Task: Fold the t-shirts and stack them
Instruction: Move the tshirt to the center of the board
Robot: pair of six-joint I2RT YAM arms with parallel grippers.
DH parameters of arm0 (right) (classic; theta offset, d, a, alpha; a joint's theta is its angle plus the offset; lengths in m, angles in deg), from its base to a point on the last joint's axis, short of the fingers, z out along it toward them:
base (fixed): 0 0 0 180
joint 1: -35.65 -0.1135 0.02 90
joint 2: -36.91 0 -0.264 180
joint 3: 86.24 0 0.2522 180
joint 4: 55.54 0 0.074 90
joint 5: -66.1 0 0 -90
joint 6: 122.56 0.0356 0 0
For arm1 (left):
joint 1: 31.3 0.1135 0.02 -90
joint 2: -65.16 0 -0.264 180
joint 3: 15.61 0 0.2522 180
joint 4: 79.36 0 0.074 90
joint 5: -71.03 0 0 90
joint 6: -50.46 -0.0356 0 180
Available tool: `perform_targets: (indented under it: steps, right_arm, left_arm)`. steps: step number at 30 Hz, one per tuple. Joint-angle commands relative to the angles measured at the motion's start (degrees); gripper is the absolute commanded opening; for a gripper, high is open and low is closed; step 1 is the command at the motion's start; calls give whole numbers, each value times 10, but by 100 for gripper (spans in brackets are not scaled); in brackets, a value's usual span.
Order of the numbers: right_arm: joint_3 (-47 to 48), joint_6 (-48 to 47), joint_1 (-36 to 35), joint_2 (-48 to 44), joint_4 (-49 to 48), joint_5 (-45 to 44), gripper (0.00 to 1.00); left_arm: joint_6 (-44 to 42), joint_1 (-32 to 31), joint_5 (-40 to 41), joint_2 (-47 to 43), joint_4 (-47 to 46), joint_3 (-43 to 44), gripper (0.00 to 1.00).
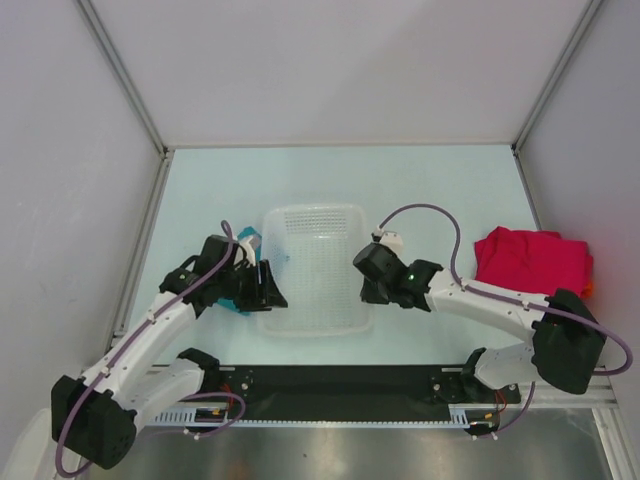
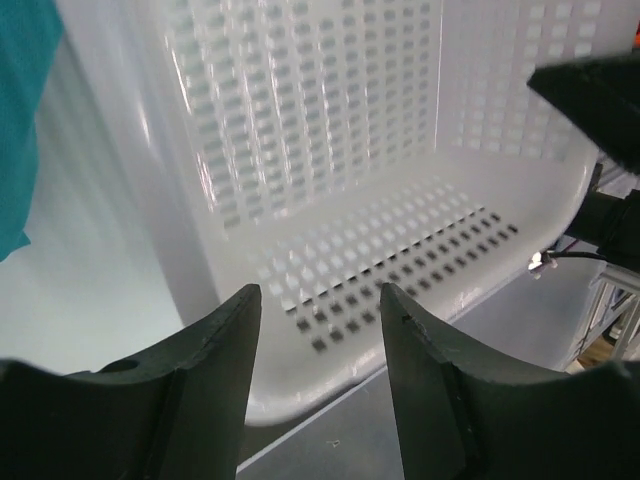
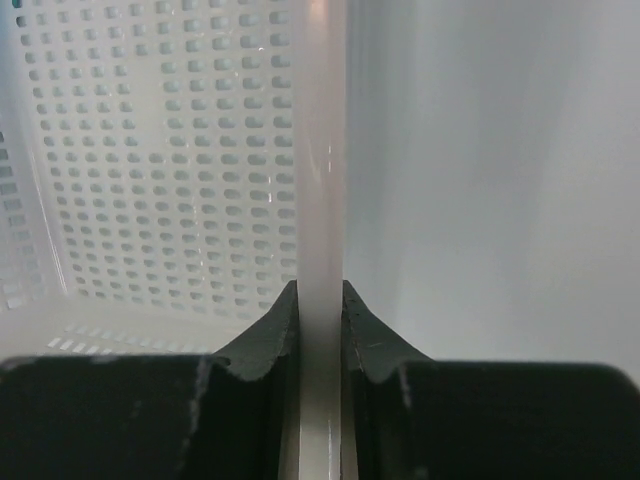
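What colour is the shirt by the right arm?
The t-shirt is crimson-pink; top view shows it best.

White perforated basket (image 1: 312, 268) — crimson t-shirt (image 1: 530, 260)

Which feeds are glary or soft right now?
Top external: evenly lit and sharp across the basket. Left wrist: glare streaks on the basket wall; teal t-shirt blurred at the frame edge. Right wrist: the rim pinched in the right claw is out of focus, with a highlight above.

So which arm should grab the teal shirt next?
Left, probably. The left gripper hangs open right beside the teal shirt, while the right gripper is clamped on the basket wall on the other side.
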Motion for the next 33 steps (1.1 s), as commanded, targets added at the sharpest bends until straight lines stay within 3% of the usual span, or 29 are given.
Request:
perform_targets:
  steps: [1, 14, 21, 28, 31, 32, 33]
  right_arm:
    - [54, -47, 104, 23, 15, -60, 0]
    - [146, -106, 412, 91, 24, -104, 0]
    - [248, -152, 520, 204, 41, -120, 0]
    - [373, -185, 575, 335, 84, -98, 0]
    - [403, -192, 588, 366, 87, -89, 18]
    - [408, -197, 591, 377, 87, -87, 34]
    - [419, -199, 592, 379, 89, -84, 39]
  left_arm:
    - [-1, -3, 0, -31, 12, 11, 57]
    - [-8, -3, 12, -103, 59, 4, 57]
    - [-14, -3, 15, -121, 76, 6, 57]
    - [-15, -3, 13, -132, 81, 3, 57]
    - [-17, -3, 14, -133, 83, -1, 57]
    - [-20, -3, 14, -134, 84, -1, 57]
    - [-20, -3, 13, -134, 83, -2, 57]
